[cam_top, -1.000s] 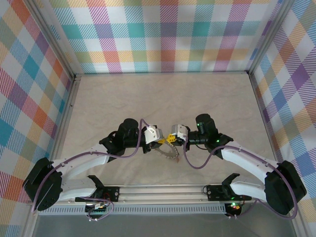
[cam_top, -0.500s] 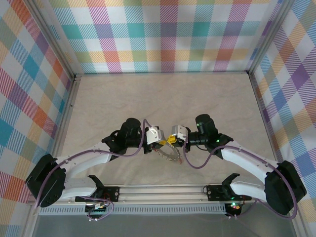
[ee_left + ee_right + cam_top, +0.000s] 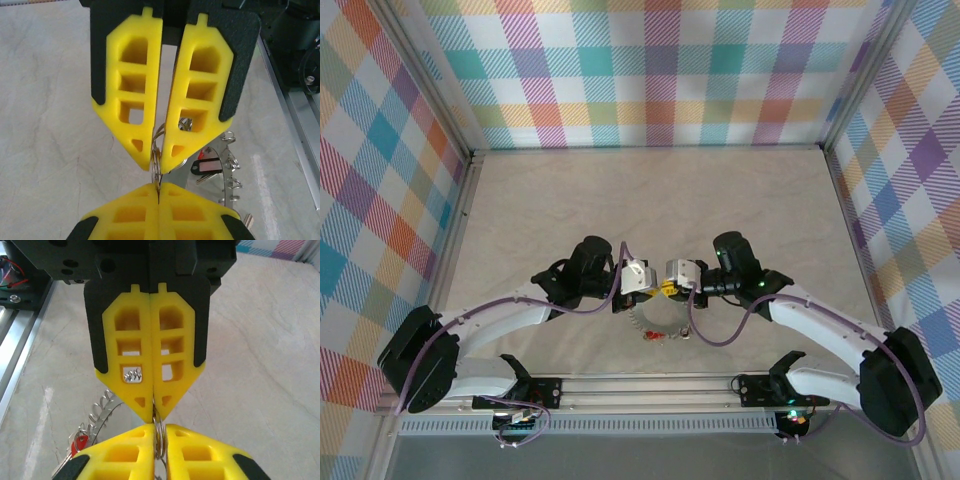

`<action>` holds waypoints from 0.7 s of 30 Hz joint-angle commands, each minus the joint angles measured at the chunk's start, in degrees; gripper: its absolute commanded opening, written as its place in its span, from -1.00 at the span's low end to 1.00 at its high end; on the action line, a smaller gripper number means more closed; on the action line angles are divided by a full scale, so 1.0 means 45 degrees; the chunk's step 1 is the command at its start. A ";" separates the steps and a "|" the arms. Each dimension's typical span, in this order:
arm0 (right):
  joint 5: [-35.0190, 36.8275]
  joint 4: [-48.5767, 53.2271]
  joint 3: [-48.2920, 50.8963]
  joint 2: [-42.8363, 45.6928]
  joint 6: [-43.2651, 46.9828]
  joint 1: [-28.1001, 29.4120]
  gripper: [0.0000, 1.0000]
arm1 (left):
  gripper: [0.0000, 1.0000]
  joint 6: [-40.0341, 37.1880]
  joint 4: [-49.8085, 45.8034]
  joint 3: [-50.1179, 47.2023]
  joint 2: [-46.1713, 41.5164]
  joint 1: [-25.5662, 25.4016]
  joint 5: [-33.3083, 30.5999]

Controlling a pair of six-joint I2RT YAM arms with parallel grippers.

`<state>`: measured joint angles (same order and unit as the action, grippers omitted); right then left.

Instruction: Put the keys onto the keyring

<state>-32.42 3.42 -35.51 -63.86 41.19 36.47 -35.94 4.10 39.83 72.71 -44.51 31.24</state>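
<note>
Threading step, by judgement: working a thin wire loop of the keyring so that a key can go on.

Found left hand closed, its tips pinching a thin wire loop. Found right hand slightly open at the same loop, tip to tip against the left hand. Cannot confirm from either wrist view whether the loop is prised apart or merely held.

Located the rest of the keyring hanging below and to one side of the joined fingertips. Cannot tell whether it clears the table or rests on it. Noted one key just beside the ring's rim, below the left hand. Cannot verify whether it is already attached.

Next move, as judged:
- Calls for the left pinch kept firm while the loop is opened.
- Then calls for a key shaft brought to the gap.
- Means freeing one hand, with risk of the ring swinging or dropping.

Materials:
- Fingers: yellow moulded pads with window cut-outs, on black backing.
- Keyring: thin bright metal wire, with small coiled loops around the rim giving a toothed outline.
- Key: glossy red head, short slim metal shaft.
- Table: matt, pale beige, faintly marbled.
</note>
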 commanded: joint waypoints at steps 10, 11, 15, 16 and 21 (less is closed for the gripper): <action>-0.0041 0.3505 -0.1581 0.0045 0.2006 -0.0471 -0.62 | -1.00 -0.1395 -0.1396 0.1353 0.0074 0.0030 0.0839; -0.0072 0.3783 -0.1729 -0.0108 0.2221 -0.0468 -0.62 | -1.00 -0.1429 -0.1427 0.1414 0.0077 0.0065 0.0868; -0.0560 0.3799 -0.1805 -0.0397 0.2559 -0.0467 -0.63 | -1.00 -0.1458 -0.1428 0.1504 0.0165 0.0078 0.1006; -0.0582 0.3736 -0.1807 -0.0452 0.2576 -0.0467 -0.63 | -1.00 -0.1450 -0.1432 0.1527 0.0177 0.0068 0.1015; -0.0818 0.3517 -0.1941 -0.0689 0.2745 -0.0462 -0.58 | -1.00 -0.1475 -0.1406 0.1601 0.0252 0.0082 0.1045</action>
<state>-32.45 18.22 -42.35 -66.35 51.20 34.50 -41.47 -3.07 44.21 73.71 -44.38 33.43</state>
